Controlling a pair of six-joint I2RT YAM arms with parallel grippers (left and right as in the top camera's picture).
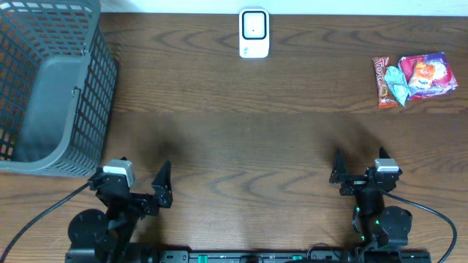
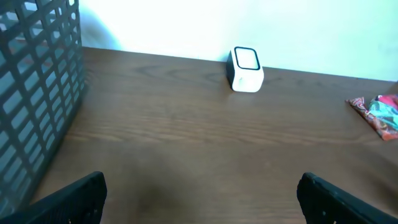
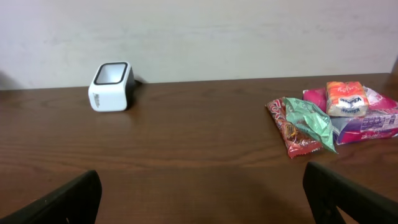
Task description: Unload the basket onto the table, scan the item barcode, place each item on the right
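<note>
1. Left gripper (image 2: 200, 202): jaws spread wide and empty, raised above the near edge of the table (image 1: 241, 139).
2. Right gripper (image 3: 205, 202): jaws also spread and empty. It sits nearer the goods, so it is probably the arm to pick.
3. The snack packets (image 1: 413, 79) lie heaped at the far right, well apart from both grippers.
4. The white scanner (image 1: 254, 33) stands at the far middle, likely so either arm can reach it.
5. The grey basket (image 1: 95, 88) on the left probably takes scanned items.
</note>
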